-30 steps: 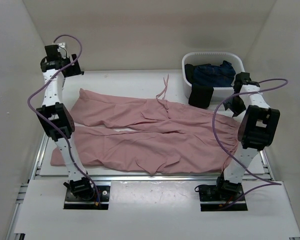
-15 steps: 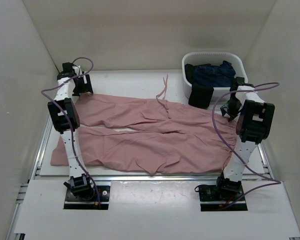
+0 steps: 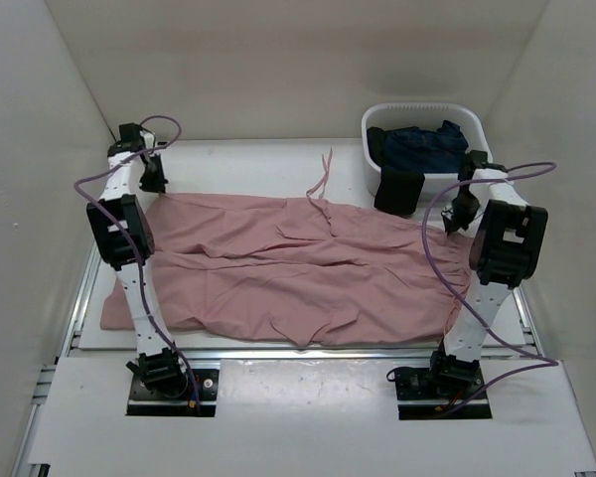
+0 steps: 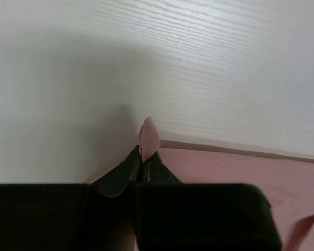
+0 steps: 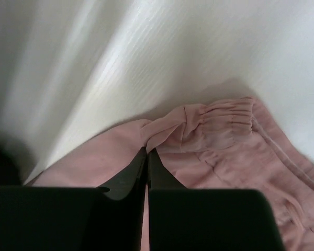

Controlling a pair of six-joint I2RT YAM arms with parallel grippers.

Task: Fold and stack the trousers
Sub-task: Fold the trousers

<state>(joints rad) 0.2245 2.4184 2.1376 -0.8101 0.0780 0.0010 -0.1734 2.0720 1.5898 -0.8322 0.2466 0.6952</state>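
The dusty-pink trousers (image 3: pixel 308 268) lie spread flat across the table, waist at the right and both legs running left. My left gripper (image 3: pixel 153 183) is at the far leg's end, at the back left. In the left wrist view it (image 4: pixel 145 157) is shut on a small tip of pink cloth (image 4: pixel 148 135). My right gripper (image 3: pixel 455 221) is at the far corner of the waist. In the right wrist view it (image 5: pixel 147 151) is shut on a pinched fold beside the gathered waistband (image 5: pixel 225 123). The drawstring (image 3: pixel 323 179) trails toward the back.
A white basket (image 3: pixel 457 109) stands at the back right with a dark blue garment (image 3: pixel 427 144) inside and a black cloth (image 3: pixel 399 189) hanging over its front rim. White walls close in the white table (image 3: pixel 238 159) on three sides.
The left arm came down from a raised pose to the far leg's end and its jaws closed on the cloth. The right jaws closed on the waist corner.
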